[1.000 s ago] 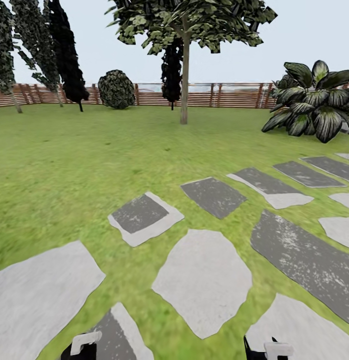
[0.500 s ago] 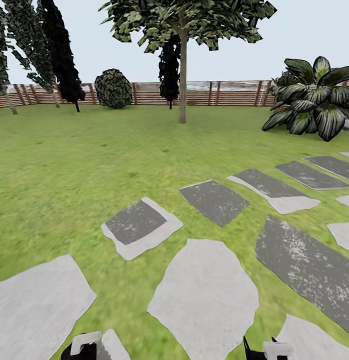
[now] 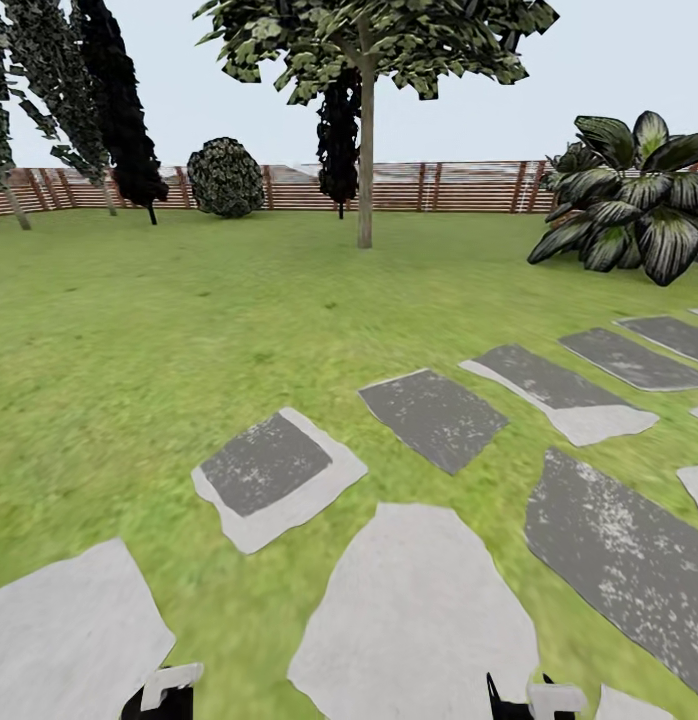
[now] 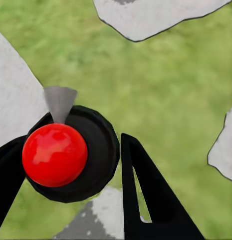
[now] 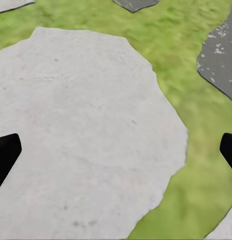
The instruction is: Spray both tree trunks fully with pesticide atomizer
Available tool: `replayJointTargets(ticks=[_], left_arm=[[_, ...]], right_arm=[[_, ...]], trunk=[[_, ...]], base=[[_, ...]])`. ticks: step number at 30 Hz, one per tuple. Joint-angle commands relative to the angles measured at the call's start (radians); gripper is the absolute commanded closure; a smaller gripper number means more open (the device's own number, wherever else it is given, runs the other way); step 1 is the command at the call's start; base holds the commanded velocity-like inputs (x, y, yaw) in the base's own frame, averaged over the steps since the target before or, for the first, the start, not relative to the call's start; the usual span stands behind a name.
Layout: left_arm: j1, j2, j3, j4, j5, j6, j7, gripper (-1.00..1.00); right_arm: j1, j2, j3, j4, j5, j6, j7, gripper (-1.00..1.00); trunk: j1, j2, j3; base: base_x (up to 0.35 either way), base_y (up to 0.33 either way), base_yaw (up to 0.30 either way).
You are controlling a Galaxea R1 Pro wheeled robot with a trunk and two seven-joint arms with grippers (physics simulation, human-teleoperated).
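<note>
Far ahead on the lawn (image 3: 189, 300) stands a tree (image 3: 365, 60) with a pale, straight trunk (image 3: 365, 170) and a leafy crown. In the left wrist view my left gripper (image 4: 68, 145) is shut on the pesticide atomizer (image 4: 98, 150). I see it end-on as a dark round body with a grey nozzle wedge and a red ball on it. My left gripper (image 3: 169, 692) pokes in at the head view's lower edge. My right gripper (image 5: 116, 150) is open above a pale stepping stone (image 5: 81, 130), and it also shows low in the head view (image 3: 537, 697).
Grey stepping stones (image 3: 419, 610) cross the grass in front of me and run off to the right. A broad-leaved plant (image 3: 629, 200) stands at the right. Narrow dark trees (image 3: 119, 100), a round bush (image 3: 226, 178) and a slatted wooden fence (image 3: 469, 187) line the back.
The whole head view has moved forward over the lawn, so the stepping stones have slid down towards me. Both grippers sit in the same place at the view's lower edge.
</note>
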Motion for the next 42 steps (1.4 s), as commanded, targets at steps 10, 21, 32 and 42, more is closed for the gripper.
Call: replayJointTargets(ticks=[10, 21, 32, 42], left_arm=[[-0.001, 0.0, 0.0, 0.001, 0.001, -0.003, 0.001, 1.0], [-0.001, 0.0, 0.0, 0.001, 0.003, -0.003, 0.001, 1.0], [-0.001, 0.001, 0.0, 0.002, 0.003, -0.003, 0.001, 1.0], [-0.001, 0.001, 0.0, 0.002, 0.003, -0.003, 0.001, 1.0]], right_arm=[[-0.001, 0.0, -0.003, 0.001, 0.004, -0.003, -0.002, -1.0], [-0.001, 0.0, -0.003, 0.001, 0.004, -0.003, -0.002, -1.0], [-0.001, 0.0, -0.003, 0.001, 0.004, -0.003, -0.002, -1.0], [-0.001, 0.0, -0.003, 0.001, 0.004, -0.003, -0.002, -1.0]], trunk=[[0.0, 0.0, -0.001], [0.0, 0.0, -0.001], [0.0, 0.0, -0.001], [0.0, 0.0, -0.001]], base=[[0.339, 0.0, 0.0], [0.339, 0.0, 0.0], [0.339, 0.0, 0.0], [0.339, 0.0, 0.0]])
